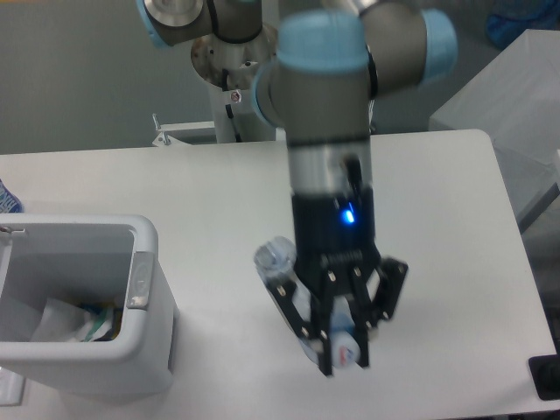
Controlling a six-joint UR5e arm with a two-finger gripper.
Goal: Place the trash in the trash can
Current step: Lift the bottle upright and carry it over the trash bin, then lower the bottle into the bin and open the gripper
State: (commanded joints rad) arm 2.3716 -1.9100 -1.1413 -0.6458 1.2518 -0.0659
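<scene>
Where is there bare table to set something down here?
The far strip between the trash can and the robot base is bare, as is the right side past the tool. It is crowded around the tool holding the bottle, and inside the can.

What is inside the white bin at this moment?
The trash can holds a crumpled clear-white wrapper with a green strip. Its near wall hides the rest of the floor. The bottle is outside, in the gripper.

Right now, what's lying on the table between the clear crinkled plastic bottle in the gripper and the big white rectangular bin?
Nothing: the fixed camera shows bare white table between the clear crinkled plastic bottle, held in the gripper, and the white rectangular bin.
</scene>
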